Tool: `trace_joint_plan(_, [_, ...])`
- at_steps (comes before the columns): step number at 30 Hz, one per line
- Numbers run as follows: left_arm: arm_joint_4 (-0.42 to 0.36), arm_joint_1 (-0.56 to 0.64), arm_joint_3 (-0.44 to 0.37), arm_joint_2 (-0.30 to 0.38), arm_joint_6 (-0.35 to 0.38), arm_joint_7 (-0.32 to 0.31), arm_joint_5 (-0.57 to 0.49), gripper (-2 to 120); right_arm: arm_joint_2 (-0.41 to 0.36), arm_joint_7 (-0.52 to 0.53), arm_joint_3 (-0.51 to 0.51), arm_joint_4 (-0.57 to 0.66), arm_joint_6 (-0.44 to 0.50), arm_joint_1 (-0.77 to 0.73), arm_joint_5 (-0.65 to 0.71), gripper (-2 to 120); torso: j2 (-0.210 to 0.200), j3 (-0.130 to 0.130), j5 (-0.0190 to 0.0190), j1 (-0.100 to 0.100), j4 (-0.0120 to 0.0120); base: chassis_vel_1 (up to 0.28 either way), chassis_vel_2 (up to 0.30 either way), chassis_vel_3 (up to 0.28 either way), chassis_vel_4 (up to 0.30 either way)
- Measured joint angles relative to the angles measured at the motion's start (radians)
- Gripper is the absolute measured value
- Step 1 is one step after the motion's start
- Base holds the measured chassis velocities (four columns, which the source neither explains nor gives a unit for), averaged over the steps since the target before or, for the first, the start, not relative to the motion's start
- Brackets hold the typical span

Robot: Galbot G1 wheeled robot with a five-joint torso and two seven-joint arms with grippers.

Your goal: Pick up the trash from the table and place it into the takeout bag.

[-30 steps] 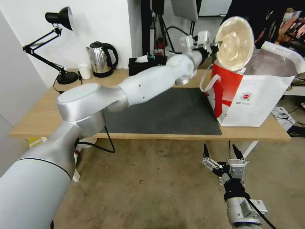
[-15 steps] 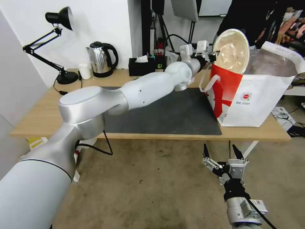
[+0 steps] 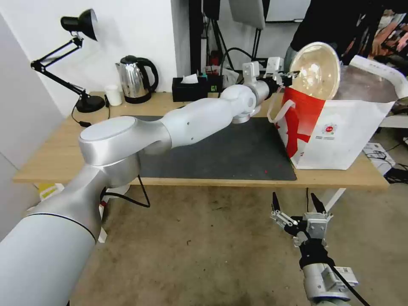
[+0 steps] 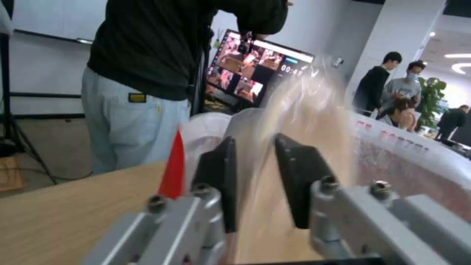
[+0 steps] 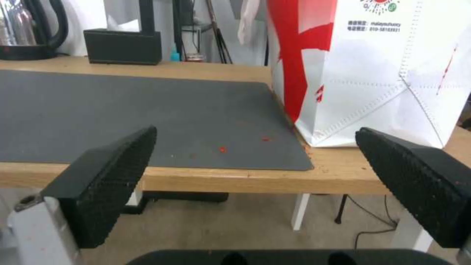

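Observation:
My left arm reaches across the table (image 3: 51,157) to the mouth of the takeout bag (image 3: 340,131), which stands open at the table's right end. The trash here is a shallow clear plastic bowl (image 3: 316,70), tipped on edge over that opening with its lower rim behind the bag's red side. My left gripper (image 3: 292,76) is at the bowl's left rim. In the left wrist view the fingers (image 4: 220,184) stand slightly apart, and the bowl (image 4: 304,121) shows blurred between them. My right gripper (image 3: 297,203) hangs open and empty below the table's front edge.
A dark grey mat (image 3: 221,148) with a few red crumbs (image 3: 265,171) covers the table's middle. Along the back stand a black lamp (image 3: 80,25), a kettle (image 3: 134,78), a small white cup (image 3: 113,94) and a black tissue box (image 3: 191,87). A person stands behind the bag.
My left gripper has lowered the bowl from above the bag into the bag's mouth. The right arm has not moved.

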Motion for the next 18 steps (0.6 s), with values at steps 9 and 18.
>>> trace_joint_plan(9, [-0.030, -0.028, 0.000, 0.001, -0.002, -0.029, -0.022, 60, 0.000, 0.000, 0.000, 0.000, 0.000, 0.000, 0.000, 100, 0.000, 0.000, 0.0000, 0.000, 0.0000, 0.000, 0.000, 0.000, 0.000])
trace_joint_plan(18, [-0.075, -0.053, -0.049, 0.019, -0.028, -0.071, -0.007, 91, 0.000, 0.000, 0.000, 0.000, 0.000, 0.000, 0.000, 100, 0.000, 0.000, 0.0000, 0.000, 0.0000, 0.000, 0.000, 0.000, 0.000])
